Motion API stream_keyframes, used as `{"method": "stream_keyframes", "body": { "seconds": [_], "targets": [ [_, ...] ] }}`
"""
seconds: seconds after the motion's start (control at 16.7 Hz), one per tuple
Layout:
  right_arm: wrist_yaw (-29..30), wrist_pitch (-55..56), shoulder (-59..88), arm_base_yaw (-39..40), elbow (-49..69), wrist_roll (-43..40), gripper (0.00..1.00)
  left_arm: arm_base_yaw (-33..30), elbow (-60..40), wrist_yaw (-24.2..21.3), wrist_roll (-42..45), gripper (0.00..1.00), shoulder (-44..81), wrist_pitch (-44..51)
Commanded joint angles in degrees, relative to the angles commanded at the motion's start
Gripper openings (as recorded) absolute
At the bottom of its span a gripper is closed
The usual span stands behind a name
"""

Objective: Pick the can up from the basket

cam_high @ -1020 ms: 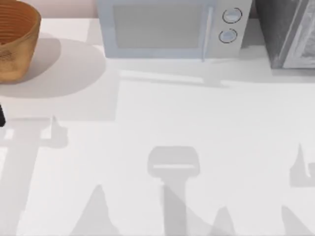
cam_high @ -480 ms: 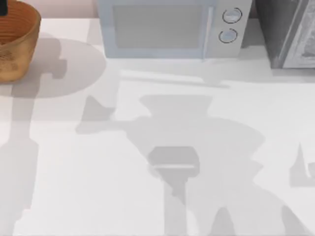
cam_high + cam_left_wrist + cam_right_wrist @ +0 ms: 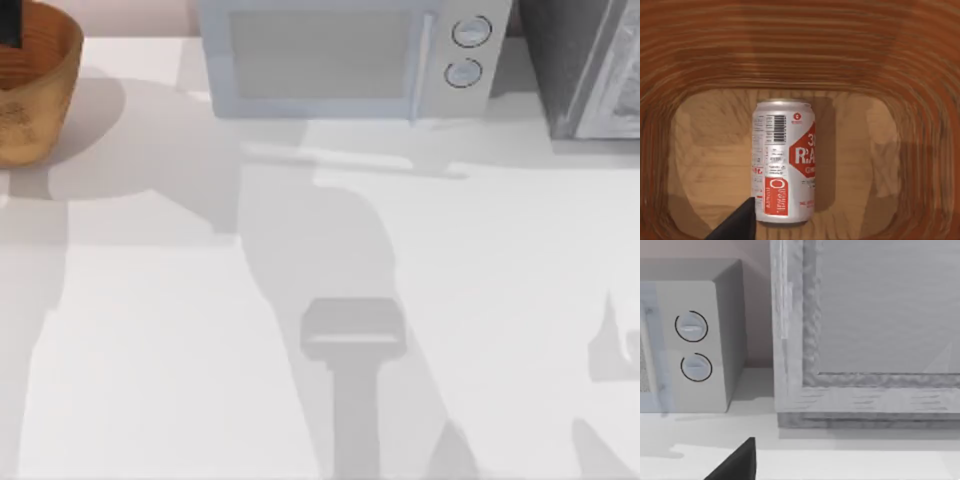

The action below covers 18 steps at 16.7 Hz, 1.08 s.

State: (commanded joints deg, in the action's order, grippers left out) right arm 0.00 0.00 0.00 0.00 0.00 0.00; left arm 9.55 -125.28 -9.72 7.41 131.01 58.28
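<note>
we see our left hand [image 3: 737, 222] above the can [image 3: 785, 160] lying in the basket [image 3: 790, 55]; grip state unclear.

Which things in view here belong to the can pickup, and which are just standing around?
Belongs to the job:
- can, lying on the basket floor
- basket, at the table's far left
- left gripper, a finger beside the can, inside the basket

Just standing around:
- microwave, at the back
- grey cabinet, back right
- right gripper, parked near the cabinet
</note>
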Motion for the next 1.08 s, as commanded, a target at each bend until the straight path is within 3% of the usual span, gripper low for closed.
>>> {"method": "stream_keyframes", "body": {
  "seconds": [0.48, 1.08],
  "targets": [
    [0.00, 0.00, 0.00, 0.00, 0.00, 0.00, 1.00, 3.13, -20.46, -1.33, 4.74, 1.00, 17.49, 12.66],
    [0.00, 0.00, 0.00, 0.00, 0.00, 0.00, 1.00, 3.09, -22.51, -1.44, 5.03, 1.00, 19.74, 13.32]
  ]
}}
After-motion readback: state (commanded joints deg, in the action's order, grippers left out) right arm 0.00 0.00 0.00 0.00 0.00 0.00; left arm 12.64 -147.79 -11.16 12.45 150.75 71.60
